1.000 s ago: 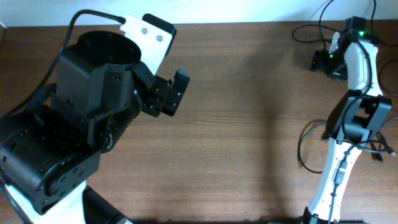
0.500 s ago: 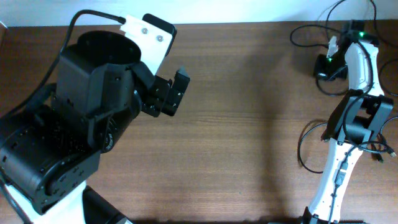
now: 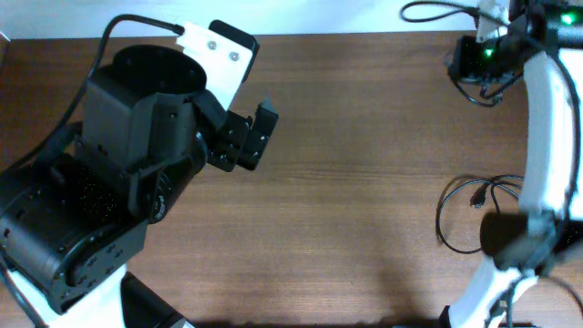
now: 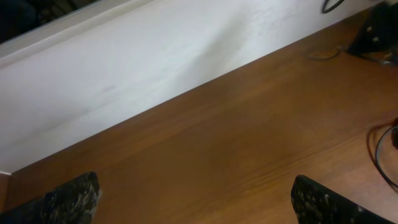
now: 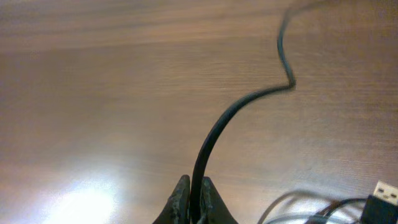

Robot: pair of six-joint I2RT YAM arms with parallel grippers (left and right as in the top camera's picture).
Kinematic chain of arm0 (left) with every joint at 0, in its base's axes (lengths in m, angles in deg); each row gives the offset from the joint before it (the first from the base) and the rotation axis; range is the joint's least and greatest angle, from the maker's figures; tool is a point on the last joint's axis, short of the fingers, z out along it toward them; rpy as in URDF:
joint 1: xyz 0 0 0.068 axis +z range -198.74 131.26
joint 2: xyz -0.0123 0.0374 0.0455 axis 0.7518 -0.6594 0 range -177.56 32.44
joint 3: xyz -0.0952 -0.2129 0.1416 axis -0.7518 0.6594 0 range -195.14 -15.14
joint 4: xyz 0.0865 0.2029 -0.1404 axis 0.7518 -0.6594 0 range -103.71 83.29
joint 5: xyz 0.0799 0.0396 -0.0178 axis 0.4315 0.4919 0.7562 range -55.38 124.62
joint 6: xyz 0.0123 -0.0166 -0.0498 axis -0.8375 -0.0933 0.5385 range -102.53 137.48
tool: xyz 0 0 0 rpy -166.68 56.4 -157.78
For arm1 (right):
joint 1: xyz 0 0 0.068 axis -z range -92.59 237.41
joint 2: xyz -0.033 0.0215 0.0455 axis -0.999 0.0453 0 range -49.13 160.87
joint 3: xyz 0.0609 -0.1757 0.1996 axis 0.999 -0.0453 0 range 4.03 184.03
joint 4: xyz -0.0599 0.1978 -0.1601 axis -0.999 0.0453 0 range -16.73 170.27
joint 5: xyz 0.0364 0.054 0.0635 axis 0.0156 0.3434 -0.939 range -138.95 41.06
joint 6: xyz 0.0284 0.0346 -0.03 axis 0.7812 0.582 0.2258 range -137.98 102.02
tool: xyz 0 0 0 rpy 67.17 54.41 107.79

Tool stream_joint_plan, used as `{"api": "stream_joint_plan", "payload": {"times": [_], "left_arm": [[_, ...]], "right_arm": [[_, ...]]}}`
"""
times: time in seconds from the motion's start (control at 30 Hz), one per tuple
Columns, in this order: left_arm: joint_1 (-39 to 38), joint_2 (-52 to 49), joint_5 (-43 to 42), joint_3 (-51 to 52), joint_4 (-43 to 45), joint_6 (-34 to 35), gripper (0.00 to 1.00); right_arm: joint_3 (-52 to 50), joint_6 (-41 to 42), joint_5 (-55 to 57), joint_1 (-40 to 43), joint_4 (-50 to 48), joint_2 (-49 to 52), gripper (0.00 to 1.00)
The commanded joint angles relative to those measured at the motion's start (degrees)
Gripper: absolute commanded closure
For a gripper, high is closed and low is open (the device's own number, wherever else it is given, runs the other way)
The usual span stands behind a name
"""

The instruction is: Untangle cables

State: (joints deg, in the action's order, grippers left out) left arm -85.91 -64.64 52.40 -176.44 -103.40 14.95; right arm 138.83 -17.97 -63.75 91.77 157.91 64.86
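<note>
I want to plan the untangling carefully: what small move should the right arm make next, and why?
Probably draw the right gripper slowly upward and away from the loose strands. It is shut on one cable, and the other strands lie close beside it, so a gentle pull may separate them.

The left gripper holds its dark fingertips wide apart above the brown wooden table, with a white wall beyond and a thin black cable curving at the right edge.

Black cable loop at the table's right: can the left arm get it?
Doubtful. Nothing blocks the brown wooden table between, but the open left pincer sits far across from the thin black cable loop.
</note>
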Motion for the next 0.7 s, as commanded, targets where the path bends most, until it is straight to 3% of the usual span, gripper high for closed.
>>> {"api": "stream_joint_plan", "payload": {"times": [0.0, 0.17, 0.43, 0.67], "left_arm": [[0.2, 0.1, -3.4, 0.0, 0.0, 0.6, 0.01], [0.2, 0.1, -3.5, 0.0, 0.0, 0.5, 0.01], [0.2, 0.1, -3.5, 0.0, 0.0, 0.5, 0.01], [0.2, 0.1, -3.5, 0.0, 0.0, 0.5, 0.01]], "right_arm": [[-0.1, -0.2, 7.6, -3.8, 3.0, -5.1, 0.96], [-0.4, -0.2, 16.9, -3.8, 1.2, -6.4, 0.96], [-4.1, -0.2, 6.8, 6.6, -4.5, -1.0, 0.96], [-8.0, 1.9, 5.1, 0.7, 0.0, -0.4, 0.96]]}}
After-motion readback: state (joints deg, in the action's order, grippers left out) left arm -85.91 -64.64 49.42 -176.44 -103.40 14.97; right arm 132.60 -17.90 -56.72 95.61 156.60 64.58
